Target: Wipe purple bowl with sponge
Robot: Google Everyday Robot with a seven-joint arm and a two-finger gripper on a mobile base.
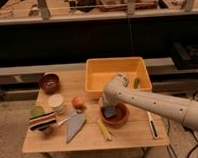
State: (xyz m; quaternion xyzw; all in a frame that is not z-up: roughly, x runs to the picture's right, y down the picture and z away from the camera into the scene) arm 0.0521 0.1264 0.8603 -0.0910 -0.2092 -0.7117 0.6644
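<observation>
The purple bowl [48, 82] stands at the table's back left, far from the arm. The sponge [111, 112], a small blue-grey block, lies inside the orange-red bowl [122, 118] near the middle front of the table. My gripper [108, 107] reaches down from the white arm into that orange-red bowl, right at the sponge. The wrist hides most of the gripper's tip and part of the sponge.
A yellow bin [117, 72] stands behind the orange-red bowl, with a green item [136, 82] inside. A white cup [56, 102], an orange [77, 102], a flat grey-blue pointed piece [75, 126], a striped item [42, 120], a yellow stick [104, 128] and a white tool [152, 125] lie around.
</observation>
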